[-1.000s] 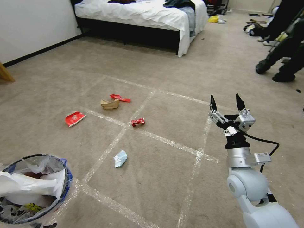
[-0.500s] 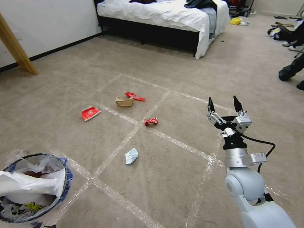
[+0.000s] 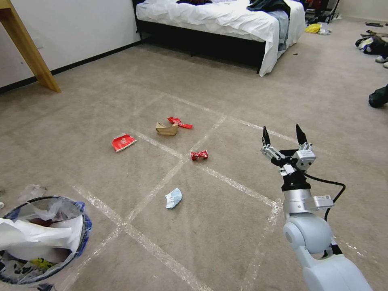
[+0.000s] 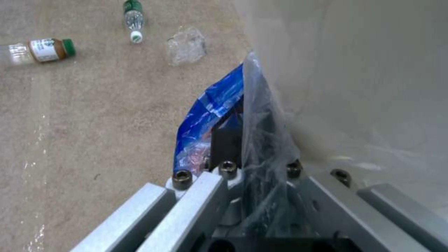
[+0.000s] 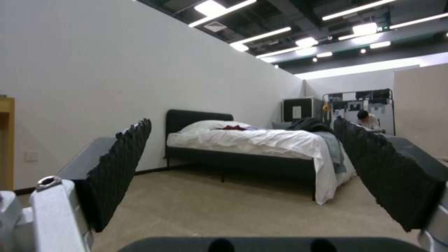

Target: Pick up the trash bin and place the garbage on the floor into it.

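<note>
Since the earlier frames our whole head view has swung: the bed (image 3: 226, 20) and litter have slid rightward in it and a wooden leg (image 3: 28, 48) has come in at upper left, so the camera turned, not the things.

Our right gripper (image 3: 281, 135) is raised above the floor (image 3: 226, 226), pointing forward toward the bed, its black fingers (image 5: 117, 168) spread wide with nothing between them. Open carpet lies all round it, crossed by tape lines (image 3: 226, 182).

Our left gripper (image 4: 254, 147) is clamped on the rim of the bin (image 3: 83, 226), which sits at our lower left, its mouth upward, liner (image 3: 48, 210) crinkled and paper inside.

Ahead of the bin a blue mask (image 3: 173, 198) lies nearest, just beside a tape line. Farther on are a small red wrapper (image 3: 199, 154), a red packet (image 3: 123, 142), brown paper (image 3: 166, 129) and a long red wrapper (image 3: 180, 122) touching it, its length running left to right. Nothing stands between the right gripper and these.

Our left wrist view shows two bottles (image 4: 42, 50) lying on their sides on the carpet, and a clear scrap (image 4: 187, 47) near them.
</note>
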You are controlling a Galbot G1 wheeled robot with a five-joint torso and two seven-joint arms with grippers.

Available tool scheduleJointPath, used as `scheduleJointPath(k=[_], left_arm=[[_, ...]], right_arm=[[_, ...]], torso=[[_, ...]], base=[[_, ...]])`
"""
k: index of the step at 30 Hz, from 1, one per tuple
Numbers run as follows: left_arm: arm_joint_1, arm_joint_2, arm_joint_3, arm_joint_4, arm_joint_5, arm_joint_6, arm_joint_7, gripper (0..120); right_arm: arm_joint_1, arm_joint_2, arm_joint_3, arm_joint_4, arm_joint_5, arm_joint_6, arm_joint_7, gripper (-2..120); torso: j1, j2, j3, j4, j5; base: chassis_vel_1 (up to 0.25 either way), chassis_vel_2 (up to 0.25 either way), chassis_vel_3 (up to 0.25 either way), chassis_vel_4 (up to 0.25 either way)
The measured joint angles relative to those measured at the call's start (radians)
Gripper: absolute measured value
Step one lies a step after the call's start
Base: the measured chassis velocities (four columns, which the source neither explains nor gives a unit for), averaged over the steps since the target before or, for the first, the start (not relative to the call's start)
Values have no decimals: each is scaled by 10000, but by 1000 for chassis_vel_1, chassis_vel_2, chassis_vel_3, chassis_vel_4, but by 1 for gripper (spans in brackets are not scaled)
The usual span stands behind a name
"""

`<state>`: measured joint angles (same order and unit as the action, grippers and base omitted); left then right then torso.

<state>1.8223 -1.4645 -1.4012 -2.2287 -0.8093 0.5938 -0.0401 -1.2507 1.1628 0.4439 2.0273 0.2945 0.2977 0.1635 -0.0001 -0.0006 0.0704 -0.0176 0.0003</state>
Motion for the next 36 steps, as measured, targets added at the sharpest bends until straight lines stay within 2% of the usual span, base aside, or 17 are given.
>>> scheduleJointPath(k=[20, 36], left_arm=[[-64, 38, 16, 52, 10, -5, -1, 1], [-150, 67, 99, 180, 58, -6, 1, 1]], right_arm=[[108, 54, -101, -159, -198, -176, -43, 100], [315, 57, -267, -407, -202, -167, -48, 100]], torso=[[0, 0, -1, 1, -2], [0, 0, 1, 0, -1]], base=[[-3, 2, 2, -1], [-98, 101, 107, -106]])
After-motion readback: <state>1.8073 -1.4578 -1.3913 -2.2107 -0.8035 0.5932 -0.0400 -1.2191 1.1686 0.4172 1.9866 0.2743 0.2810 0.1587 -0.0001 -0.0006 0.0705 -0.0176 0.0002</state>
